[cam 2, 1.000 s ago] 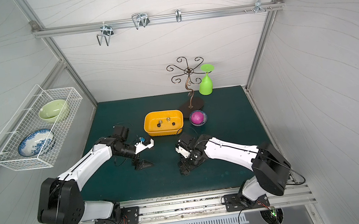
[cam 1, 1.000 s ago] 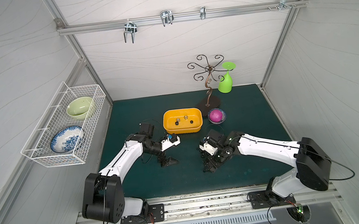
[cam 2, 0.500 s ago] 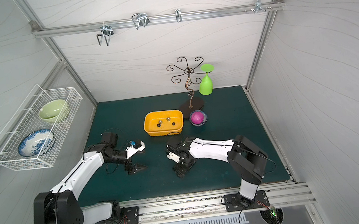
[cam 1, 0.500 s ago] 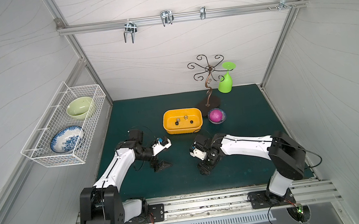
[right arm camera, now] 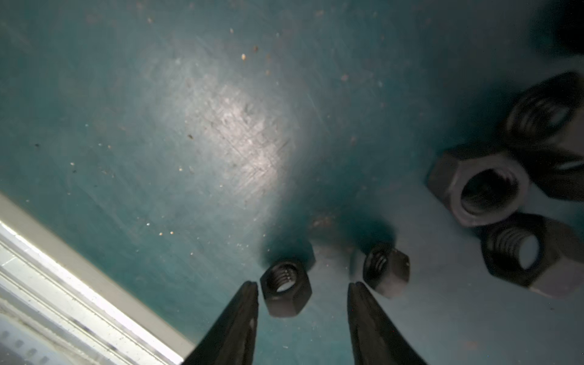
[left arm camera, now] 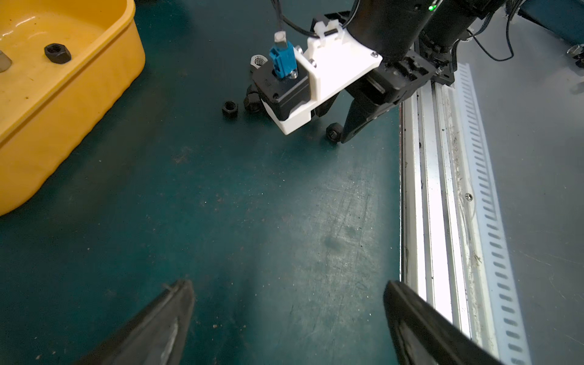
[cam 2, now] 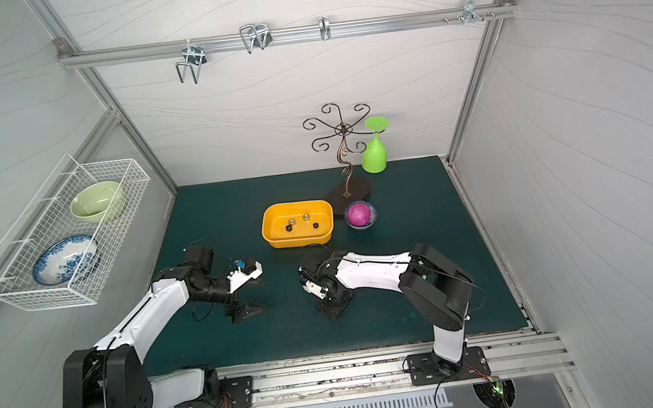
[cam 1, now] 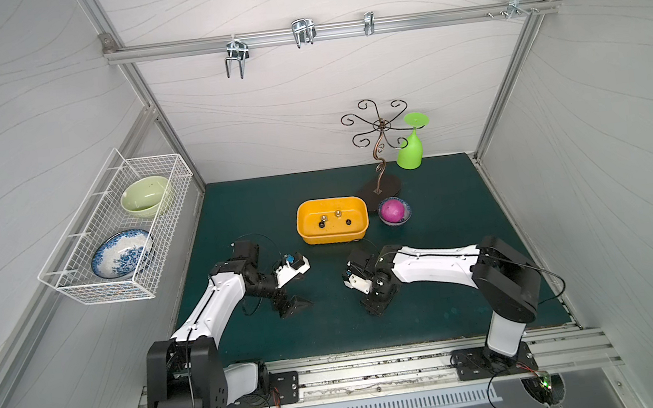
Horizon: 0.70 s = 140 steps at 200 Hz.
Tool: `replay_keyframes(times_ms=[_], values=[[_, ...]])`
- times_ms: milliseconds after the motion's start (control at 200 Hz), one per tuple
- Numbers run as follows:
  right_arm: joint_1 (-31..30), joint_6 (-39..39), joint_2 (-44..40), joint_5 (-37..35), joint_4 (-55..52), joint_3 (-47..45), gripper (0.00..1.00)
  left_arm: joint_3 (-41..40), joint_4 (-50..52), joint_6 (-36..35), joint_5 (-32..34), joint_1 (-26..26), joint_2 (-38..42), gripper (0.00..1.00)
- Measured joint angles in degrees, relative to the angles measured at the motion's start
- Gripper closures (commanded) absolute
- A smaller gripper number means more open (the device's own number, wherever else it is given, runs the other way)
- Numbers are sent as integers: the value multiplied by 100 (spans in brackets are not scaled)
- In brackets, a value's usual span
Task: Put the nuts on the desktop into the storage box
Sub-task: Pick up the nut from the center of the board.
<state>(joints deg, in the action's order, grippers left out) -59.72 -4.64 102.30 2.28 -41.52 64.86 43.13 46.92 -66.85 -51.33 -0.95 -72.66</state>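
While my right gripper (right arm camera: pixel 303 284) stood open astride the hard, slick nut (right arm camera: pixel 286 289), left gripper (left arm camera: pixel 287 282) wide and empty, I favoured its flats.

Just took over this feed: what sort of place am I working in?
Probably a robot-lab test booth: white-panelled aluminium frame, left arm and right arm bolted to a front rail, staged props like the wire basket.

No text, label, brand, number or sign can be read in any of the views.
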Motion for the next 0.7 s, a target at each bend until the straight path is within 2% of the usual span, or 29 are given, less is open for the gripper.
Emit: replay_keyframes(times_ms=[45,270,355,540,635,700], values=[[0,0,0,0,4,0,57,0,-26,24,11,7,0,1],[-9,2,2,26,37,0,57,0,-90,114,42,15,0,1],[-15,-4,24,39,59,0,62,0,-90,133,46,15,0,1],[-31,-7,129,79,66,0,63,0,-92,221,87,15,0,1],[-31,13,133,98,72,0,80,0,-94,251,116,15,0,1],[-31,-48,131,103,79,0,81,0,-96,260,125,15,0,1]])
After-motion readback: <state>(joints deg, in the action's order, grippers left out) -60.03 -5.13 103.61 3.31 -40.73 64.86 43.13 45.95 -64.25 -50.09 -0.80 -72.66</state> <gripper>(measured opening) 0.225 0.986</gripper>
